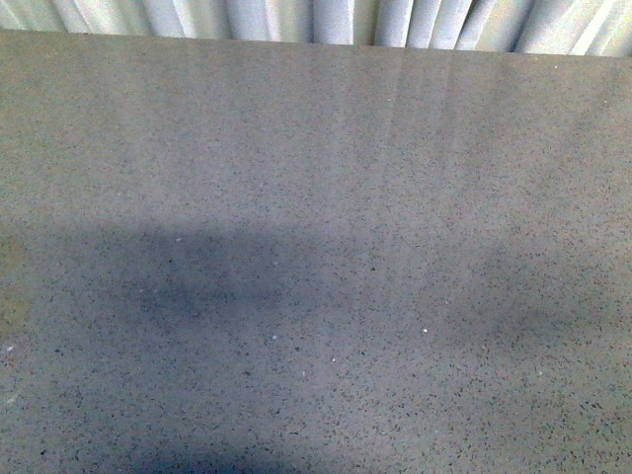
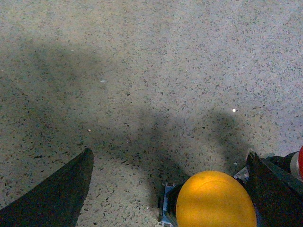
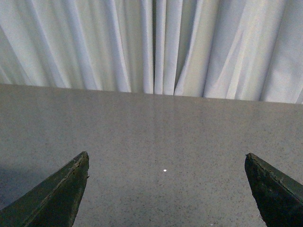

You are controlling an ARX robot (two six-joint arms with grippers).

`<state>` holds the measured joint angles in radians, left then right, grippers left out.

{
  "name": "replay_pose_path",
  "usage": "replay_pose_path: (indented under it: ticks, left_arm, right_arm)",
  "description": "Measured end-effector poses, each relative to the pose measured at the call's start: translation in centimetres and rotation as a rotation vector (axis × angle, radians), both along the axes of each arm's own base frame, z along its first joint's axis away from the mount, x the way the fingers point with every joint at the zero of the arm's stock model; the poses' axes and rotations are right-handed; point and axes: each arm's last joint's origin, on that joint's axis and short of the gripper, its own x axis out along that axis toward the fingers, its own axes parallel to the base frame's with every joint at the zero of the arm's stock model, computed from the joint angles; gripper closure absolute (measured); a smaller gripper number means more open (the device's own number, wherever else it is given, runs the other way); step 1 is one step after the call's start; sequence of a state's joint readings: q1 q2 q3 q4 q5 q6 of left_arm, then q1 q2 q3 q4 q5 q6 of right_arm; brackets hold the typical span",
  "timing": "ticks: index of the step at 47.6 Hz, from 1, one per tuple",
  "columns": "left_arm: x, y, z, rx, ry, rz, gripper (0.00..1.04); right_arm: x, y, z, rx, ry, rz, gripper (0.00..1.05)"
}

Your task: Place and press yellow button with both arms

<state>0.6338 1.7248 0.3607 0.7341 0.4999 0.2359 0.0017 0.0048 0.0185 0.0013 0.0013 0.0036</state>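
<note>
The black left fingers [image 2: 57, 194] stand spread wide above the grey, speckled, stone-like tabletop [image 2: 156, 61]. Between them sits the yellow button [image 2: 215, 201], a domed yellow-orange cap on a small square black base with a silvery edge. It lies off-centre, just beside one finger and well apart from the other. Whether it touches the near finger cannot be told, and the pair is not clamped on it. The black right fingers [image 3: 57, 196] are likewise spread wide over the same tabletop, holding nothing. Beyond their tips hangs a pleated white fabric curtain [image 3: 151, 47]. The front view shows the tabletop crossed by soft shadows.
</note>
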Motion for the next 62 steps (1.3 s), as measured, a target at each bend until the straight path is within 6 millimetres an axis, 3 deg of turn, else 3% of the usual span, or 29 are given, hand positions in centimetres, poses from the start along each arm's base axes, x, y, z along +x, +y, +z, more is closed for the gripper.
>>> replay_pose_path:
  ticks: [30, 37, 49, 62]
  left_arm:
    - [0.13, -0.5, -0.74, 0.021, 0.015, -0.028, 0.1]
    - [0.1, -0.55, -0.82, 0.02, 0.018, -0.03, 0.25]
    - [0.0, -0.66, -0.99, 0.016, 0.024, -0.032, 0.67]
    - [-0.09, -0.91, -0.78, 0.015, 0.018, -0.042, 0.71]
  right_arm:
    - [0.0, 0.0, 0.0, 0.0, 0.0, 0.0, 0.09]
    - [0.0, 0.0, 0.0, 0.0, 0.0, 0.0, 0.09]
    - [0.0, 0.0, 0.0, 0.0, 0.0, 0.0, 0.09]
    - [0.0, 0.0, 0.0, 0.0, 0.0, 0.0, 0.09]
